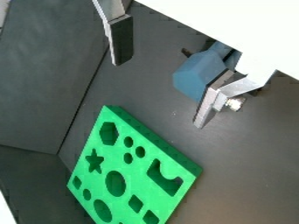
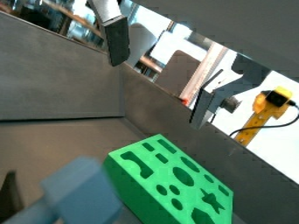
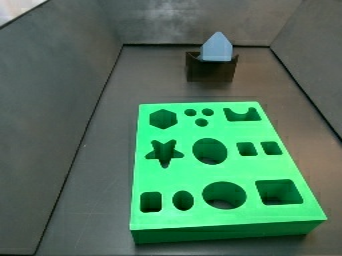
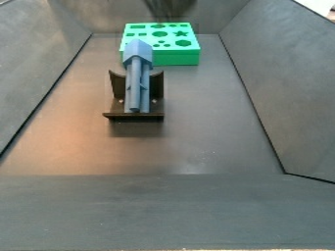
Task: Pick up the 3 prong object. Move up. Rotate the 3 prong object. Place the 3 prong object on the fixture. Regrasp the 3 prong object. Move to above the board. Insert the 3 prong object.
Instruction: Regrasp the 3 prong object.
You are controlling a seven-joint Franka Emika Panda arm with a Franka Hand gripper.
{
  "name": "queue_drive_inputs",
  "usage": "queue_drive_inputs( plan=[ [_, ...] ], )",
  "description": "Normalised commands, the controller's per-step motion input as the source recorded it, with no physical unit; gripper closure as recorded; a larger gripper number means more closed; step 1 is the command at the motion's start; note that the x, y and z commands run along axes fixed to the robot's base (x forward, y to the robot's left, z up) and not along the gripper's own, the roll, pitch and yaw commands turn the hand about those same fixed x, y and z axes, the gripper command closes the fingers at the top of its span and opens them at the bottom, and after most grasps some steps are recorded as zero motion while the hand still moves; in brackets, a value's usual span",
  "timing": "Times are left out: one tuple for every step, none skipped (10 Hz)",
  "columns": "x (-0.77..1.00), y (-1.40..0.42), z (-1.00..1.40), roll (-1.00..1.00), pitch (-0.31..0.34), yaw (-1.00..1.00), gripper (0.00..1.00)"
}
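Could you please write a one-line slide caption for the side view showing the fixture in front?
Long blue-grey three-prong plastic piece resting on dark fixture, green cut-out board behind; end effector out of view.

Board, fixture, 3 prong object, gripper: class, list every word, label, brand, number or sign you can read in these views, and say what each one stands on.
No readable text in any view.
The board: only cut-out shapes, no lettering.
The 3 prong object, resting on the fixture: both unmarked.
The gripper, open above the floor in both wrist views: no label on its fingers.
The yellow device behind the wall: too blurred to read.
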Motion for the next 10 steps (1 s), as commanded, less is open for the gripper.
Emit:
queue_drive_inputs(
  plan=[
    [0.01, -0.23, 0.35, 1.0, 0.062, 0.04, 0.0],
    [0.0, -0.1, 0.1, 1.0, 0.061, 0.04, 0.0],
    [0.01, -0.08, 0.04, 1.0, 0.062, 0.04, 0.0],
    [0.0, -0.06, 0.04, 1.0, 0.062, 0.04, 0.0],
    [-0.01, -0.04, 0.04, 1.0, 0.06, 0.04, 0.0],
    [-0.01, -0.03, 0.02, 1.0, 0.058, 0.04, 0.0],
    [-0.01, -0.03, 0.01, 1.0, 0.055, 0.04, 0.0],
    [-0.01, -0.02, 0.01, 1.0, 0.053, 0.04, 0.0],
    [0.0, -0.02, 0.01, 1.0, 0.05, 0.04, 0.0],
    [0.0, -0.02, 0.01, 1.0, 0.049, 0.04, 0.0]
  ],
)
